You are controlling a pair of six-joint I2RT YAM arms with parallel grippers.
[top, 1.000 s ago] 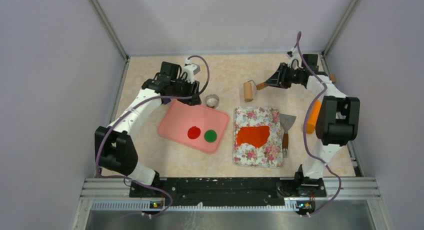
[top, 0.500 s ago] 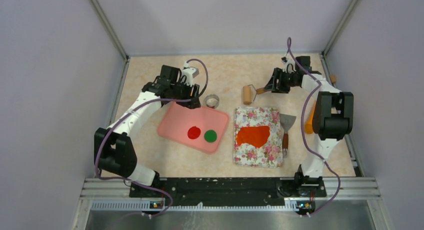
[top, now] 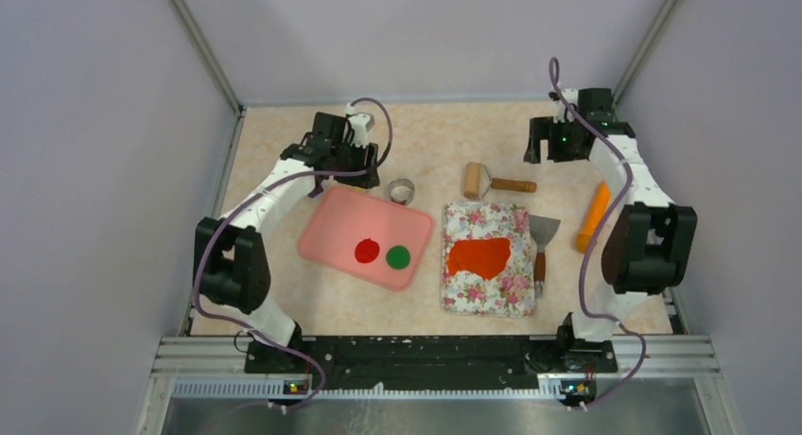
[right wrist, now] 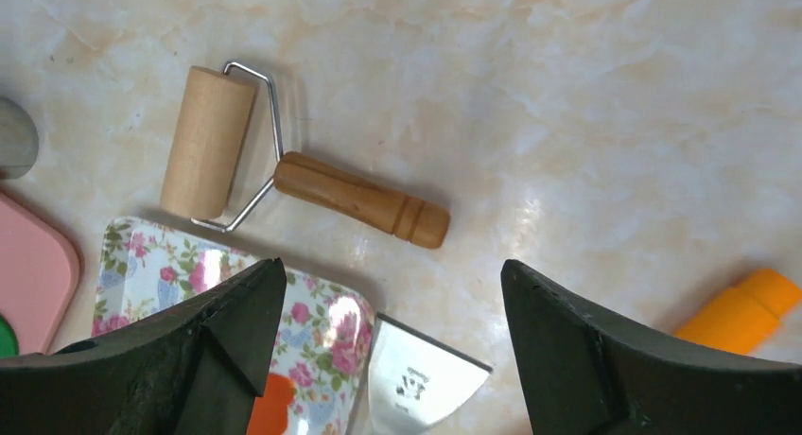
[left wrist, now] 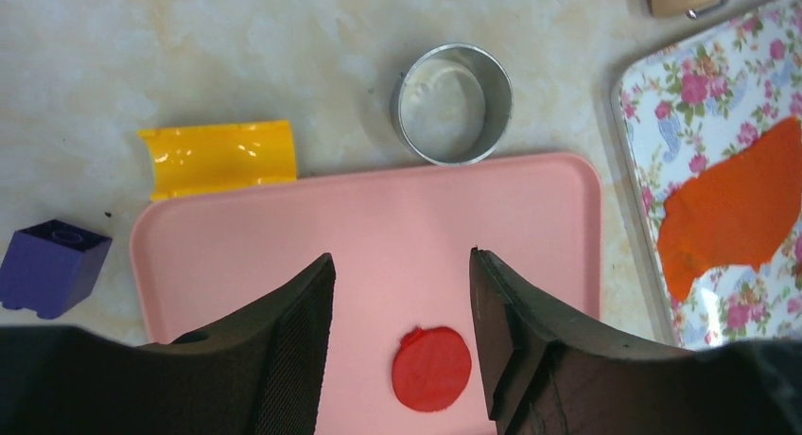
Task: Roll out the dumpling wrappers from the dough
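The dough (top: 479, 256) is a flat orange-red sheet with ragged edges lying on the floral tray (top: 487, 293); the left wrist view shows the dough (left wrist: 733, 208) at the right. A red wrapper (top: 367, 252) and a green wrapper (top: 398, 256) lie on the pink tray (top: 331, 227). My left gripper (top: 364, 161) hovers open over that tray's far edge, and the red wrapper (left wrist: 432, 369) shows below its gripper opening (left wrist: 401, 255). My right gripper (top: 547, 151) hangs open and empty at the far right, apart from the wooden rolling pin (top: 471, 180) on the table. In the right wrist view the rolling pin (right wrist: 208, 142) lies beyond the right gripper (right wrist: 392, 263).
A metal ring cutter (top: 402, 190) stands just past the pink tray. A metal scraper (top: 542, 232) lies beside the floral tray's right edge. An orange carrot-shaped stick (top: 594, 216) lies by the right arm. A yellow curved piece (left wrist: 217, 156) lies along the pink tray's far edge and a purple block (left wrist: 47, 265) sits left of the tray.
My right gripper has opened, let go of the rolling pin's handle and drawn back to the right; the pin now rests on the table. My left gripper has pulled back a little from the pink tray.
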